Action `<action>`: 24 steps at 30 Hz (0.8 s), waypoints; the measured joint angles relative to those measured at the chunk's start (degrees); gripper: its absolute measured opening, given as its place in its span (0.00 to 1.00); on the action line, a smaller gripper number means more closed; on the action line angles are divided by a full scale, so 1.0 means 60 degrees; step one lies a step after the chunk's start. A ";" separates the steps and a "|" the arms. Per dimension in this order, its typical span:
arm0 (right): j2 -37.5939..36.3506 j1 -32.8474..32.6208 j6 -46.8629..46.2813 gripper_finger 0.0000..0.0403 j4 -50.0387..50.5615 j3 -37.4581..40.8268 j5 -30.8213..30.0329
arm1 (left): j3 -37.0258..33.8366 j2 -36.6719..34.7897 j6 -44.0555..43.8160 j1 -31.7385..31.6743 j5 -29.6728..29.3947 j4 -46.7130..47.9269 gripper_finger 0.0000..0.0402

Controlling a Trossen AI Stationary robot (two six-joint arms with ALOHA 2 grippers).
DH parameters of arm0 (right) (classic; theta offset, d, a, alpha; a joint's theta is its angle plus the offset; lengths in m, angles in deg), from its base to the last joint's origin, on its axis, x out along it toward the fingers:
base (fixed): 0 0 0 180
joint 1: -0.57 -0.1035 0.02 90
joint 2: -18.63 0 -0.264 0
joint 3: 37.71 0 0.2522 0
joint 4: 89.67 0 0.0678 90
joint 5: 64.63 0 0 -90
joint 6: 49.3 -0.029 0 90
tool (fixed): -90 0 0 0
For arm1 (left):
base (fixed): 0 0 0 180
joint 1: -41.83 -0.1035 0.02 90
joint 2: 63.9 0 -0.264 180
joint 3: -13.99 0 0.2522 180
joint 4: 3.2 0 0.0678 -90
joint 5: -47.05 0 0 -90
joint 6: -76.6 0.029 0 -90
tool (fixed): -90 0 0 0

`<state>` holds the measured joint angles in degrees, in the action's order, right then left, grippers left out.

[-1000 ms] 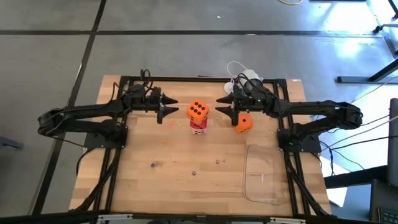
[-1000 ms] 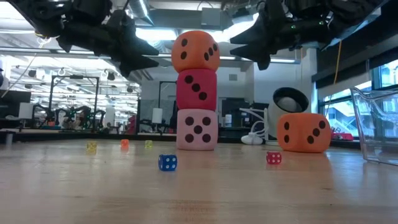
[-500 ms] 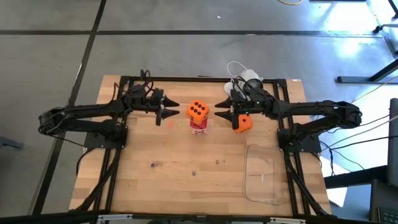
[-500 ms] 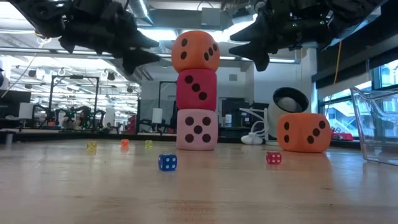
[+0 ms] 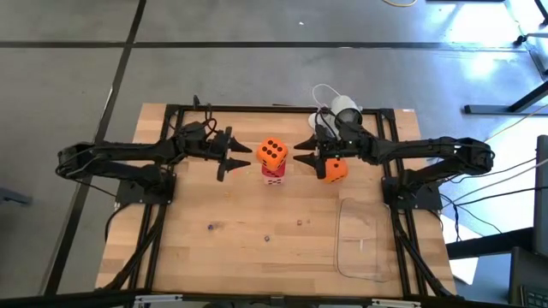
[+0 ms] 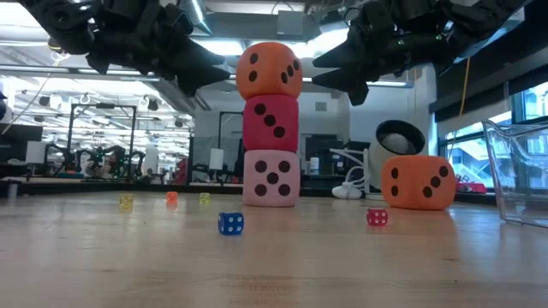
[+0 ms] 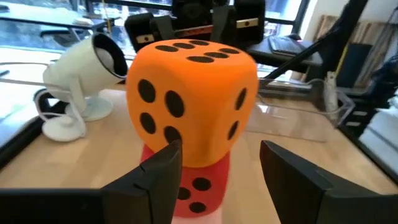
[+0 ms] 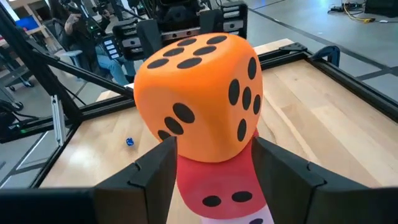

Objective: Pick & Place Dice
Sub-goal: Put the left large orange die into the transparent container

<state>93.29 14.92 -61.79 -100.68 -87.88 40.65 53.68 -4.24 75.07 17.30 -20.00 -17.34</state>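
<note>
- At the table's (image 5: 214, 257) far middle I see the dice stacked: orange die (image 6: 269, 70) on red die (image 6: 271, 122) on pink die (image 6: 271, 178); a second orange die (image 6: 417, 181) sits beside them.
- They look light and squashy to me; I'd take the flat opposite faces.
- Left end effector (image 5: 243, 156) and right end effector (image 5: 299, 154) flank the top die, both open, holding nothing.
- No writing is readable.

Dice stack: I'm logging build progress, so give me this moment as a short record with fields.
stack: pink die on the table, red die on it, orange die on top
loose die: second orange die on the table, right of the stack
left gripper: open, level with the top die, left of it, not touching
right gripper: open, level with the top die, right of it, not touching
bin: clear, no dice in it
</note>
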 joint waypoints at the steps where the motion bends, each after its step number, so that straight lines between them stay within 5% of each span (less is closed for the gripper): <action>1: 0.0000 0.0000 0.0119 0.52 -0.0002 0.0000 -0.0045 | 0.0000 0.0102 0.0050 0.0018 -0.0126 -0.0093 0.52; 24: 0.0421 0.0000 0.1163 0.52 -0.0084 0.0004 -0.0821 | -0.0007 0.1610 -0.0111 0.0021 -0.0231 -0.1900 0.52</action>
<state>95.81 14.92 -54.81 -101.18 -87.85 35.72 53.64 5.42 74.40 17.43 -21.39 -28.74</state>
